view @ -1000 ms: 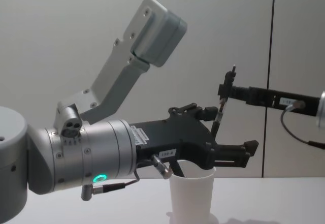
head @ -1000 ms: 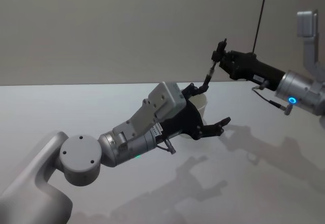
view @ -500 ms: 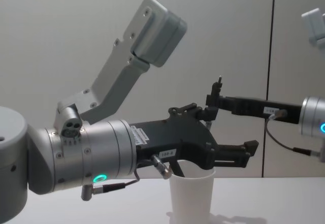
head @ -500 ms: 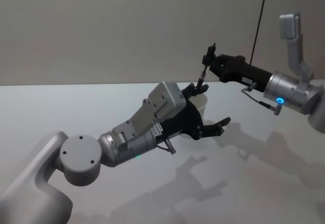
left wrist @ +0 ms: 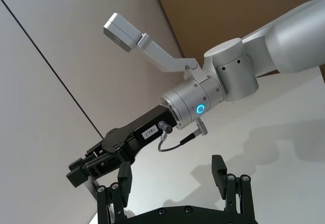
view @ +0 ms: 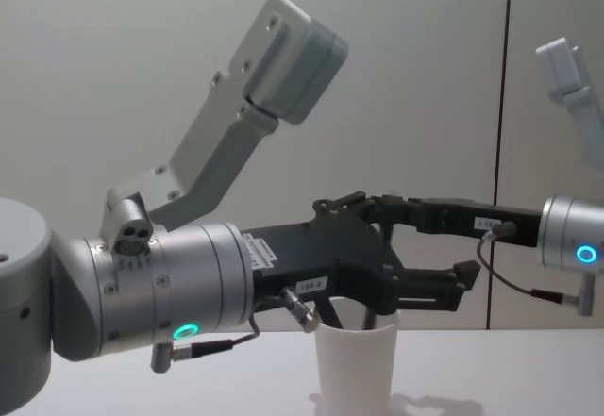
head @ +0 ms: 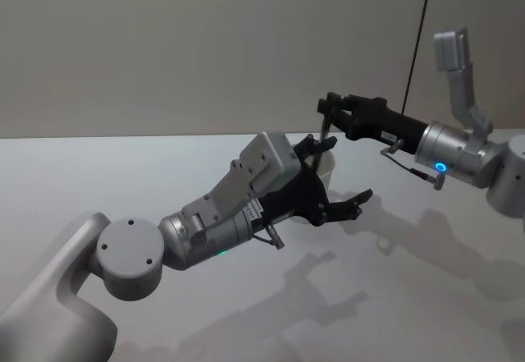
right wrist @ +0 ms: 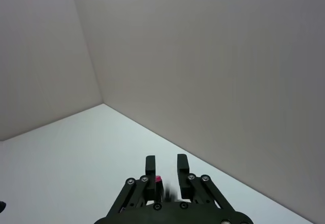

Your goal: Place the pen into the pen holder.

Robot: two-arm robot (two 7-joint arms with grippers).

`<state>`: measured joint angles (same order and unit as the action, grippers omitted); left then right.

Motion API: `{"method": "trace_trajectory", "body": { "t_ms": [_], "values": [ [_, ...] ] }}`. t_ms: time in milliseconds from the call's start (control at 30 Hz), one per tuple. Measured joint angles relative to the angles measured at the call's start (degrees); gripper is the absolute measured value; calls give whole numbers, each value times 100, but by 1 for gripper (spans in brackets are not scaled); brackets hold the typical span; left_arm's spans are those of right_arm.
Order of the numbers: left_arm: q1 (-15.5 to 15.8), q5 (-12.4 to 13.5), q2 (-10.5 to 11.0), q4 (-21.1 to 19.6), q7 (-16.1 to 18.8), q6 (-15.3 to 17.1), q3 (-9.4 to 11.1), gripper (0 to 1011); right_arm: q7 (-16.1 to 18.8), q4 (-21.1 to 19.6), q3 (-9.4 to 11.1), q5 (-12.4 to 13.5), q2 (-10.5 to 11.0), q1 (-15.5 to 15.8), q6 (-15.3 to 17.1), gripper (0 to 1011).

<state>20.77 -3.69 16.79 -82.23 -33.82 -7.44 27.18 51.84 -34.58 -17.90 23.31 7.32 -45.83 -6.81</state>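
The thin dark pen (head: 326,133) is being released upright from the right gripper (head: 330,112), tip lowered into the plain white paper cup (view: 356,367), which is loosely flanked by the wide-open left gripper (head: 335,183).

left gripper (view: 444,289) body label: perhaps "100-8", blurred | right gripper (left wrist: 84,165) label: small, not legible

I work in a bare test room, a lab of sorts: a plain white tabletop (head: 98,173), blank grey walls (head: 205,42), one black seam running down them.
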Motion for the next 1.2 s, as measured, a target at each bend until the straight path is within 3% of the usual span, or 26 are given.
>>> {"method": "trace_trajectory", "body": {
  "t_ms": [100, 200, 800, 900, 1200],
  "values": [
    [0, 0, 0, 0, 0, 0, 0, 1003, -5, 122, -20, -10, -25, -51, -48, 273],
    [0, 0, 0, 0, 0, 0, 0, 1003, -5, 225, -32, -13, -45, -95, -91, 413],
    [0, 0, 0, 0, 0, 0, 0, 1003, 34, 551, -35, 3, -89, -227, -227, 952],
    [0, 0, 0, 0, 0, 0, 0, 1003, 38, 573, -33, 6, -90, -238, -237, 1002],
    [0, 0, 0, 0, 0, 0, 0, 1003, 45, 614, -29, 11, -94, -255, -255, 1002]
  ]
}}
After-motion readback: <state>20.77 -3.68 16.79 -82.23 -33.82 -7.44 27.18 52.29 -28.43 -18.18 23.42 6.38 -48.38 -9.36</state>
